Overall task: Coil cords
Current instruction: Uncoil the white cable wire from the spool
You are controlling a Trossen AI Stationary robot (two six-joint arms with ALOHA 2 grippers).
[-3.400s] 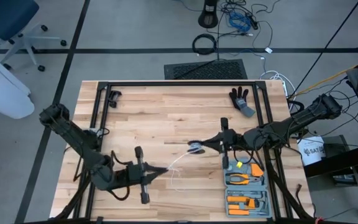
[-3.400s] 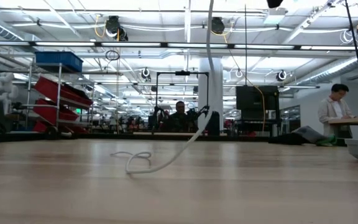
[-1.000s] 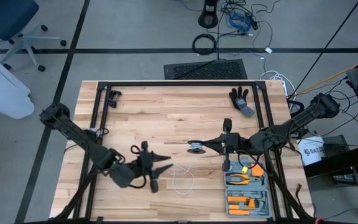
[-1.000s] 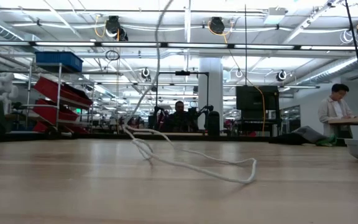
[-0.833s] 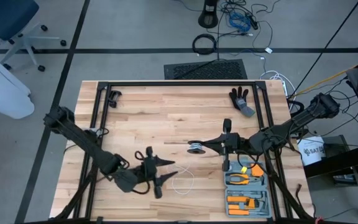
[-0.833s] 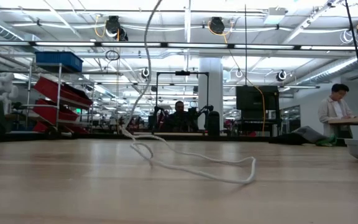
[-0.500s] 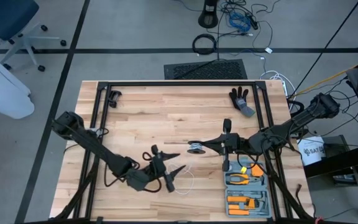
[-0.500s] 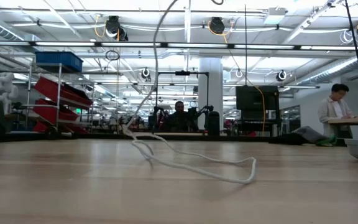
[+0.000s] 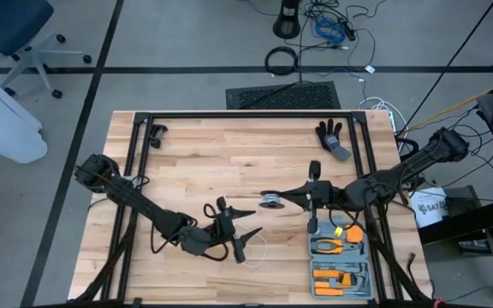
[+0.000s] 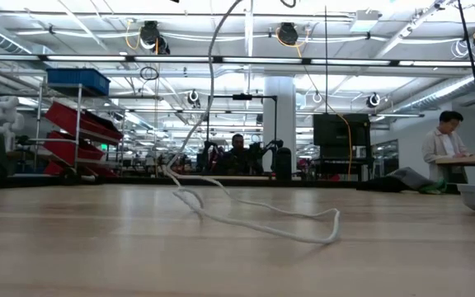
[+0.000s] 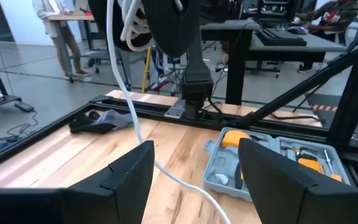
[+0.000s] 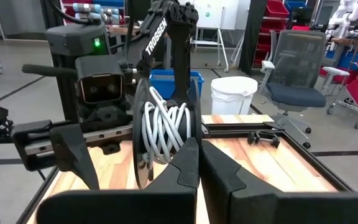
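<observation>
Fingers of the left gripper [image 9: 245,231] stand spread and empty above the loose thin white cord [image 9: 258,249] on the wooden desk [image 9: 229,162]; the right gripper [image 9: 282,198], pinched shut, holds the small black reel [image 9: 270,202]; winding seems midway; next, regrasping the slack.

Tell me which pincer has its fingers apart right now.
The left pincer, near the table's middle, fingers spread beside the loose white cord. The right pincer is shut on the black reel.
</observation>
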